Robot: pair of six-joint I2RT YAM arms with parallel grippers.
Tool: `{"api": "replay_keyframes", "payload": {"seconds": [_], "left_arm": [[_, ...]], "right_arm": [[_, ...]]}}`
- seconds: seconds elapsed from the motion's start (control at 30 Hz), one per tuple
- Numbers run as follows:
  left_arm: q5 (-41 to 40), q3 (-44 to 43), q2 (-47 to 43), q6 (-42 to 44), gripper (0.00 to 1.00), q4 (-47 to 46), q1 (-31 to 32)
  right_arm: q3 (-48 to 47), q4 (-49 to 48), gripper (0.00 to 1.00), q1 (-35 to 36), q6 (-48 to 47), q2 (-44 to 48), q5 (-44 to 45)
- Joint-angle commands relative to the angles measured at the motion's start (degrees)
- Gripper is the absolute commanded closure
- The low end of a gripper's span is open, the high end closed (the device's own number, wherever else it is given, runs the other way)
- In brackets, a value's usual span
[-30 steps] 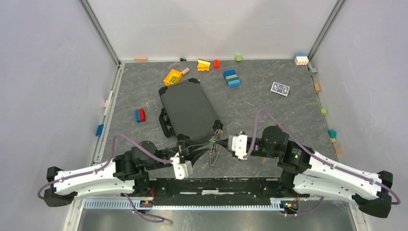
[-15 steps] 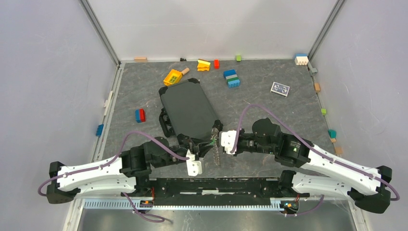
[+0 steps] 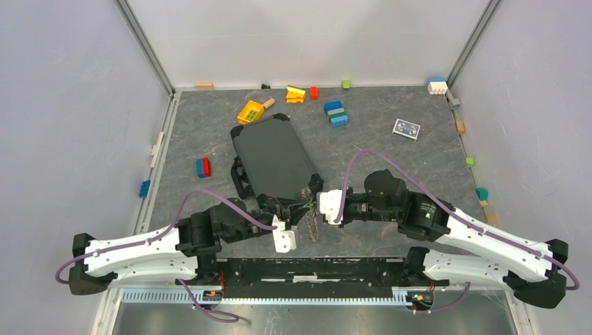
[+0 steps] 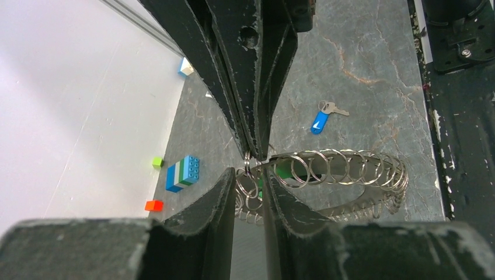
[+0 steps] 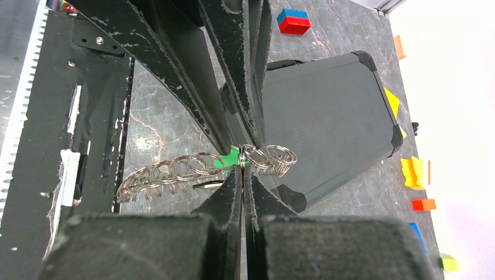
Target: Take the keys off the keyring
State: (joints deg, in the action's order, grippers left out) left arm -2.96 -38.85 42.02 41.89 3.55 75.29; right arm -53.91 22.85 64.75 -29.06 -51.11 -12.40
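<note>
The keyring (image 3: 311,225) is a large thin metal ring crowded with small split rings, held up off the table between both grippers. It also shows in the left wrist view (image 4: 350,169) and the right wrist view (image 5: 169,172), with its green tag (image 5: 229,158). My right gripper (image 5: 241,169) is shut on the ring beside the tag. My left gripper (image 4: 250,172) faces it, its fingers a narrow gap apart with small rings between them. A blue-headed key (image 4: 318,122) lies loose on the table.
A black case (image 3: 272,157) lies just behind the grippers. A red-blue brick (image 3: 203,167) is to its left. Blue-green bricks (image 3: 336,114), yellow toys (image 3: 250,111) and a card (image 3: 406,128) lie further back. Small blocks line the side walls.
Both arms have shifted: the left gripper moved right and forward, the right gripper moved left toward it. The keyring stays held between them, in about the same place.
</note>
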Motion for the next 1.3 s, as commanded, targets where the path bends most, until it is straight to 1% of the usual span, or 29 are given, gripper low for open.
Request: {"api": "replay_keyframes", "payload": {"seconds": [0.0, 0.53, 0.6, 0.7, 0.87, 1.0, 1.03, 1.2, 1.27], "left_arm": [[-0.8, -1.4, 0.0, 0.6, 0.7, -5.1, 0.1], [-0.8, -1.9, 1.2, 0.0, 0.74, -4.6, 0.1], [-0.8, -1.9, 1.2, 0.0, 0.77, -4.5, 0.1], [-0.9, -1.9, 1.3, -0.2, 0.86, -4.4, 0.1], [-0.7, -2.0, 1.3, -0.4, 0.97, -4.1, 0.1], [-0.1, -2.5, 1.2, -0.7, 0.98, -2.8, 0.1], [0.3, -2.6, 1.1, -0.7, 0.98, -2.3, 0.1], [0.3, -1.7, -0.2, -1.1, 0.98, -2.8, 0.1], [-0.2, -1.0, -1.2, -1.7, 0.98, -3.4, 0.1]], "right_arm": [[-2.8, -2.6, 1.0, 0.1, -0.4, 0.3, -1.9], [-1.7, -4.6, 1.0, 0.1, -0.2, 1.0, -3.0], [-1.6, -4.7, 1.0, 0.1, -0.2, 1.1, -3.1], [-1.6, -4.7, 1.0, 0.1, -0.2, 1.3, -3.1], [-1.4, -4.8, 1.0, 0.1, -0.3, 1.6, -3.3], [-0.9, -5.1, 1.0, 0.1, -0.4, 1.9, -3.5], [-0.6, -5.4, 0.99, 0.1, -0.4, 2.1, -3.5], [2.7, -9.2, 0.86, 0.1, -0.6, 5.0, -2.5], [5.0, -12.1, 0.79, 0.1, -0.5, 7.0, -1.8]]}}
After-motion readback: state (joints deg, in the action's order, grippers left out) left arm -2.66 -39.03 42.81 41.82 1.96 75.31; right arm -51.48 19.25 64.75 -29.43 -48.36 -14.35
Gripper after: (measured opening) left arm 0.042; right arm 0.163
